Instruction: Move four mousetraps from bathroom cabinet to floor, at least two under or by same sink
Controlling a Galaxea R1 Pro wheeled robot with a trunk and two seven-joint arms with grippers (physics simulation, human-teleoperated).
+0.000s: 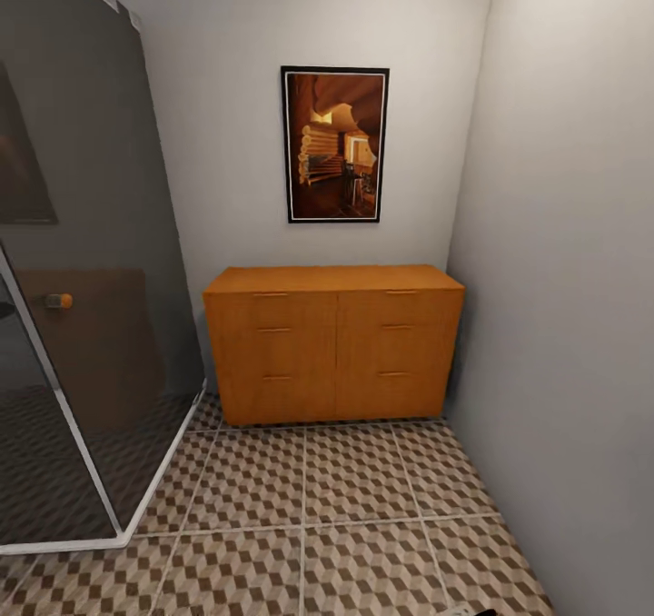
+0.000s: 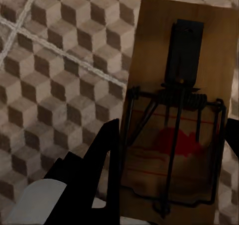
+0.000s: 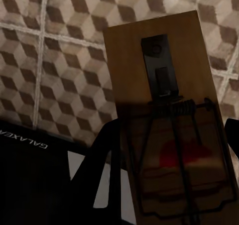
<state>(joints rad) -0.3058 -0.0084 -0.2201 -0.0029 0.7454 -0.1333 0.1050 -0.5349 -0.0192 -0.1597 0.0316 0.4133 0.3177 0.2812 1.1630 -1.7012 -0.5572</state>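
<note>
In the left wrist view a brown wooden mousetrap (image 2: 174, 120) with a dark spring bar and a red mark sits between the dark fingers of my left gripper (image 2: 172, 153), which is shut on it above the cube-pattern bathroom floor (image 2: 55, 75). My right gripper (image 3: 172, 150) is shut on a second mousetrap (image 3: 164, 85) of the same kind, also held over the tiles (image 3: 64, 60). Ahead in the head view, the orange-brown cabinet (image 1: 333, 343) stands against the far wall with all its drawer fronts closed. The other mousetraps are out of view.
A dark glass shower enclosure (image 1: 82, 280) with a white base rail takes up the left side. A grey wall (image 1: 563, 280) runs close along the right. A framed picture (image 1: 334, 144) hangs above the cabinet. Tiled floor (image 1: 345, 525) stretches between me and the cabinet.
</note>
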